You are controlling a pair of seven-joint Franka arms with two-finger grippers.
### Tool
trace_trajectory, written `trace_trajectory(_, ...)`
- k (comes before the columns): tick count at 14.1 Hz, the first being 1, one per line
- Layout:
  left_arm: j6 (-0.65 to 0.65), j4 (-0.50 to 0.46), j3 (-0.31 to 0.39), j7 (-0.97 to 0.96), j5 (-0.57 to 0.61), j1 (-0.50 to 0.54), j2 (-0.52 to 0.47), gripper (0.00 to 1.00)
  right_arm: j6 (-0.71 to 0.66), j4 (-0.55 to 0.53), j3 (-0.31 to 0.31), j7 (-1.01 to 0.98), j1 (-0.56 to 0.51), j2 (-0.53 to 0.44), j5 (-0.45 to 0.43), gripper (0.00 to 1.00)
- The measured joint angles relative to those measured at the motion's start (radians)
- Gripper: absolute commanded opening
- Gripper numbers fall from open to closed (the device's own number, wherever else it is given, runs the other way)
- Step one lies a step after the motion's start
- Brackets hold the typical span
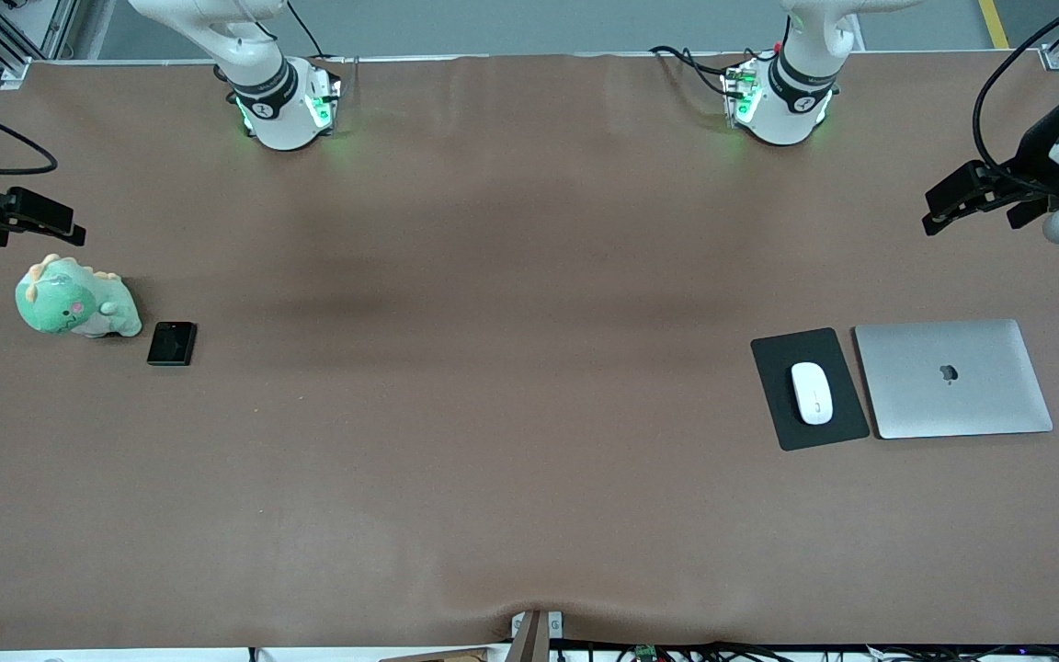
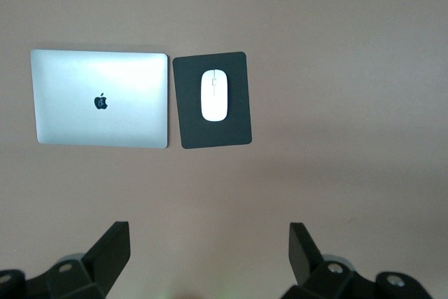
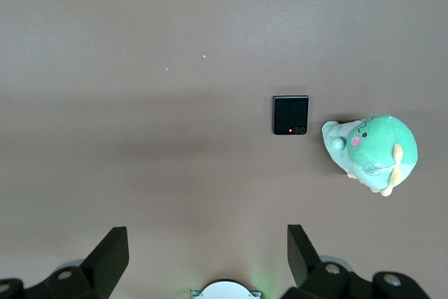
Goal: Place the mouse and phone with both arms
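The mouse (image 1: 812,393) lies on a black pad (image 1: 773,409) toward the left arm's end of the brown counter (image 1: 493,414), its long axis running along the pad's length. A closed silver laptop (image 1: 952,378) lies flat just beside the pad, closer still to that end of the counter, with a narrow strip of counter between the two.

Toward the right arm's end, a little farther from the front camera than the pad, the phone (image 1: 172,343) lies flat on the counter, its two lenses at one edge. A green plush toy (image 1: 75,300) sits just beside the phone, slightly farther from the camera than it.

The left claw (image 1: 930,214) hangs in the air over the counter on the arms' side of the laptop, fingers (image 2: 112,251) spread wide and holding nothing. The right claw (image 1: 77,232) hangs over the counter, nearer its middle than the plush toy, also spread wide and empty.
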Motion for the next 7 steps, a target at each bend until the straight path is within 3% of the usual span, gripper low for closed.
trace_trajectory(7,-0.002,0.000,0.003,0.026,0.023,0.000,0.000,1.00,0.008,0.000,0.000,0.001,0.000,0.000,-0.001,1.00)
